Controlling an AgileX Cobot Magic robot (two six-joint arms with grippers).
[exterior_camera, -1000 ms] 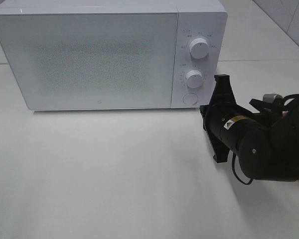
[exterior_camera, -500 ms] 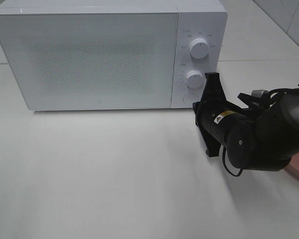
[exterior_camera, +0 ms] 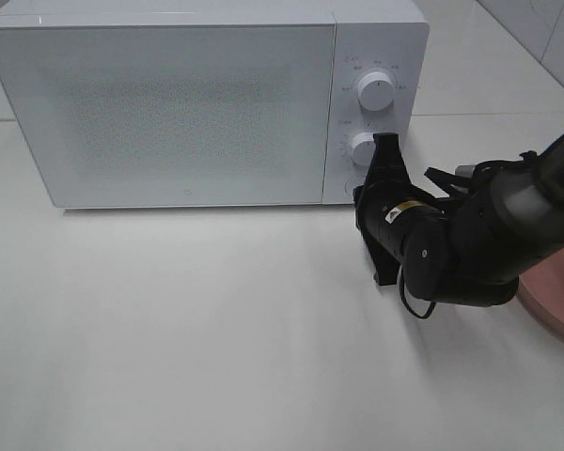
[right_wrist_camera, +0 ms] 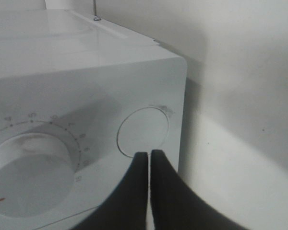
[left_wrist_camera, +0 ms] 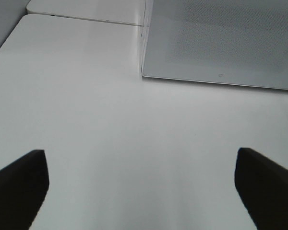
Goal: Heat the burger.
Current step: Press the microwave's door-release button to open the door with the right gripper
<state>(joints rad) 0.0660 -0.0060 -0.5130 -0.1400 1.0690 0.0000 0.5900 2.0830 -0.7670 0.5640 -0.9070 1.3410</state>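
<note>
An edge of what looks like the burger shows on the pink plate at the right edge of the high view. A white microwave (exterior_camera: 169,113) stands at the back of the table with its door closed. My right gripper (right_wrist_camera: 149,155) is shut with nothing in it. Its joined fingertips are right at the round button (right_wrist_camera: 143,129) low on the control panel; whether they touch it I cannot tell. The right arm (exterior_camera: 451,244) reaches in from the right and hides that button in the high view. My left gripper (left_wrist_camera: 144,187) hangs open over bare table, facing the microwave's front left corner (left_wrist_camera: 144,72).
Two white dials sit on the panel, an upper dial (exterior_camera: 375,90) and a lower dial (exterior_camera: 365,147). A pink round plate (exterior_camera: 556,301) shows at the right edge behind the right arm. White table (exterior_camera: 188,329) spreads in front of the microwave.
The right arm has moved left and toward the microwave, bringing its shut fingertips up to the round button. The pink plate has come into view behind it.
</note>
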